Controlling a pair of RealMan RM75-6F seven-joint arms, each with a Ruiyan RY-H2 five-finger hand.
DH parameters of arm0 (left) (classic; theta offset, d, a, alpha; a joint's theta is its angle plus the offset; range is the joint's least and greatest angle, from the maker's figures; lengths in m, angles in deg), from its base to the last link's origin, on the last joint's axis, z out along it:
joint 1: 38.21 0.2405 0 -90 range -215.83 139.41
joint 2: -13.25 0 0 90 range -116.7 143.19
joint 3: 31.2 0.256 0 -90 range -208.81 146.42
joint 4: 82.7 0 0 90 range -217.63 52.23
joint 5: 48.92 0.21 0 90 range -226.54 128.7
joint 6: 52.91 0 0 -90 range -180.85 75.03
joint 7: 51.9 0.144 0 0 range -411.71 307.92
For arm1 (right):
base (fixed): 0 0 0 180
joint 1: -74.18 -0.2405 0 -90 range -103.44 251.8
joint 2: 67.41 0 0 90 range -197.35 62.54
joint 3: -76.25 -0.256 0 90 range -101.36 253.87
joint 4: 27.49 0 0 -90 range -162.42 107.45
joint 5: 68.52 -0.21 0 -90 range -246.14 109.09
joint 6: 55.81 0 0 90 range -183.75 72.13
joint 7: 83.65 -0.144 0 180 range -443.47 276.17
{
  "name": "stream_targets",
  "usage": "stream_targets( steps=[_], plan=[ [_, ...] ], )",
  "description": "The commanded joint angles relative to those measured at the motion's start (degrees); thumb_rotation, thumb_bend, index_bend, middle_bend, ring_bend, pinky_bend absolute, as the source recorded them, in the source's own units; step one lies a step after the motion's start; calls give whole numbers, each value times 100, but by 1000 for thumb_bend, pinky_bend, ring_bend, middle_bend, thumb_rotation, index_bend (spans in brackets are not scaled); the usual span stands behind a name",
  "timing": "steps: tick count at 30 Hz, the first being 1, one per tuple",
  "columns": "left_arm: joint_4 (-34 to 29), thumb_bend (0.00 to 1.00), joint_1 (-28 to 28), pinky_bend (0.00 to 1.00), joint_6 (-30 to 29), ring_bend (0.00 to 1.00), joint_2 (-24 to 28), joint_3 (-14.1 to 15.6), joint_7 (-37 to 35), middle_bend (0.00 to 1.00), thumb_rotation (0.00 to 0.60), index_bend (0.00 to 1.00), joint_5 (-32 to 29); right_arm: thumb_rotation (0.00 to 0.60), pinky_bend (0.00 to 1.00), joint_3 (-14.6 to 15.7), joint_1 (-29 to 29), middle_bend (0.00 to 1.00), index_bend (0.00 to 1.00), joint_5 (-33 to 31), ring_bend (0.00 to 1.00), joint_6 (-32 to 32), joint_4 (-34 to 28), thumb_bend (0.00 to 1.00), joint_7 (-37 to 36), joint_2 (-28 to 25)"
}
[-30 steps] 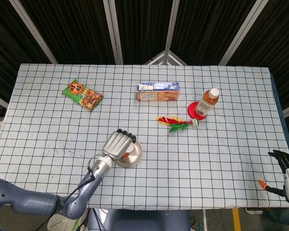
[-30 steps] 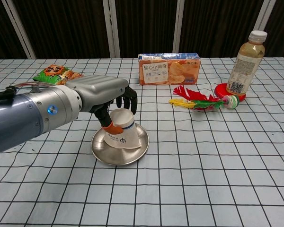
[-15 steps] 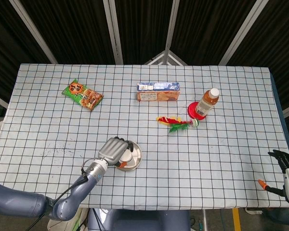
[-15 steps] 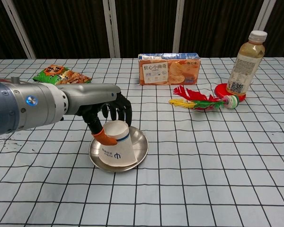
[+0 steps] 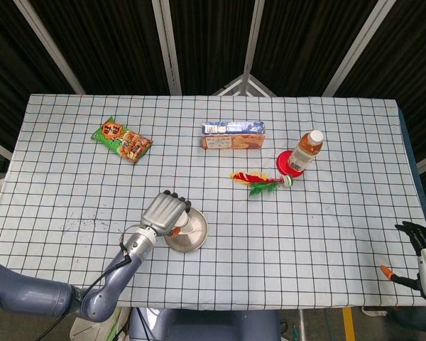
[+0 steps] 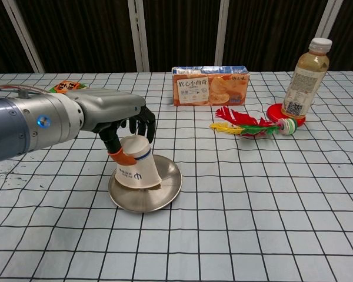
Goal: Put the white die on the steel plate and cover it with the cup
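While the left hand (image 6: 126,126) is clamping the upturned cup (image 6: 135,170) lower left of centre, the steel plate (image 6: 167,191) is sliding leftward and the cup is tilting, die hidden, so covering is nearly finished.

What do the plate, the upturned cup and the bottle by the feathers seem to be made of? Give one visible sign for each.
Steel plate: polished metal, with a mirror-like grey sheen.
Cup: probably paper, matte white with a printed logo and a blue band.
Bottle: likely clear plastic, since amber liquid shows through under a white cap.
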Motion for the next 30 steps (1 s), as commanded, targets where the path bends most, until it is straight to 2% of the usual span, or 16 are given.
stream_targets(
  steps=[1,11,16,23,30],
  plan=[
    [292,408,-10,259,-180,301,-240,110,180,411,600,409,160,600,0,11,-8,188,224,-9,126,32,-6,96,-3,-6],
    [973,408,42,258,-211,301,-730,190,-8,412,600,410,889,600,0,-4,-3,188,224,-51,126,41,-19,96,-8,-18],
    [974,408,148,257,-14,301,-758,195,-458,412,600,410,1190,600,0,-10,-4,188,224,-53,126,35,-35,96,2,-25],
    [350,408,305,252,445,298,-281,143,-1089,413,600,417,1149,600,0,-17,10,188,224,-67,126,15,-66,96,14,-34],
    [-292,408,366,250,651,295,365,158,-1153,413,600,418,752,600,0,-6,5,188,224,-51,126,22,-87,96,61,-23]
  ],
)
